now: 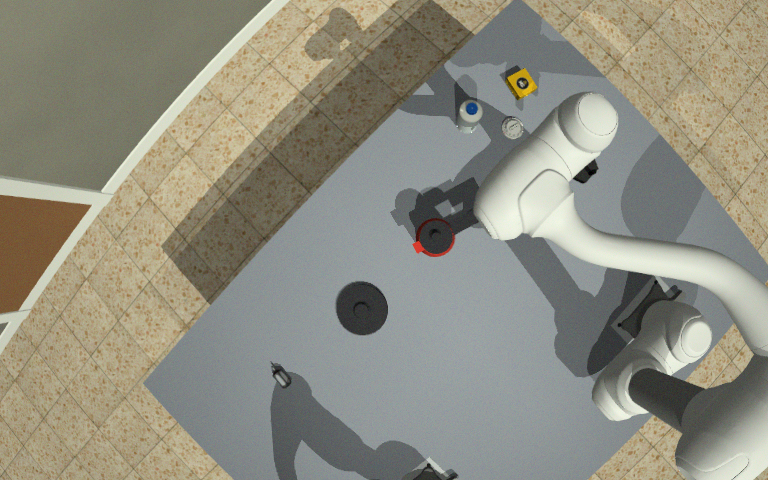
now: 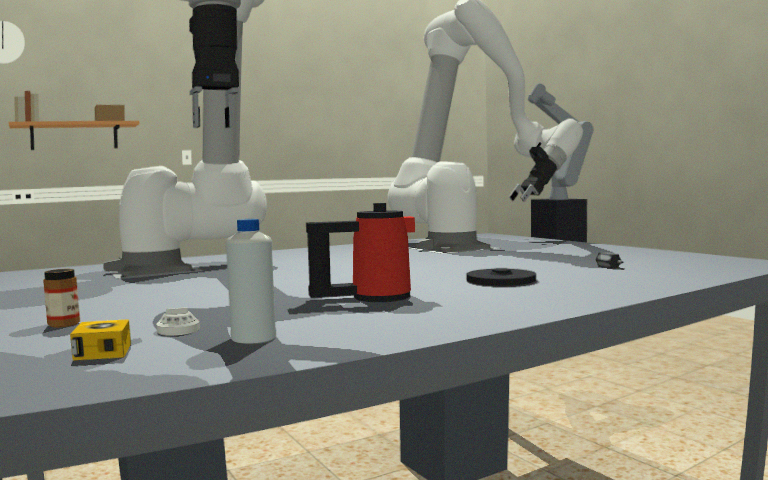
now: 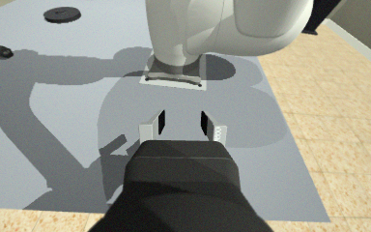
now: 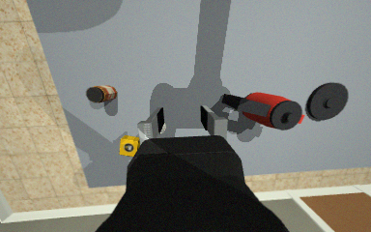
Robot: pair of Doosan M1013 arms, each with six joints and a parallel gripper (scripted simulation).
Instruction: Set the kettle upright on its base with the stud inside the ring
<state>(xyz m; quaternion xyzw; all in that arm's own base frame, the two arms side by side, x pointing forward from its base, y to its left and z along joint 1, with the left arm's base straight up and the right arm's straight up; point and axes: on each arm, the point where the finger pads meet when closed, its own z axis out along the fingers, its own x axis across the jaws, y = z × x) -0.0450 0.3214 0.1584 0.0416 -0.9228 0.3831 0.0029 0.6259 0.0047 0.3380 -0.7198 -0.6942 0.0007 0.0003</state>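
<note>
The kettle point(image 1: 435, 237) point(image 2: 382, 257) point(image 4: 271, 112) is looking stiff and perhaps heavy, so its handle point(image 2: 318, 260) point(image 4: 246, 104) is inviting the right pincer point(image 2: 211, 116) point(image 4: 182, 114), whose fingers are standing apart.

The kettle point(image 1: 434, 237) point(image 2: 381, 257) point(image 4: 270, 110) is red with black trim; its base point(image 1: 362, 316) point(image 2: 501, 277) point(image 3: 62, 14) point(image 4: 321, 107) is black. The tape measure point(image 1: 521, 83) point(image 2: 101, 339) point(image 4: 128, 146) is yellow, the bottle cap point(image 1: 471, 108) point(image 2: 248, 224) blue.

Possibly a robotics lab: two white robot arms point(image 1: 526, 192) point(image 2: 438, 107) point(image 3: 193, 29) mounted on a plain grey table point(image 1: 464, 339) point(image 2: 566, 311) point(image 3: 48, 193) point(image 4: 145, 48).
</note>
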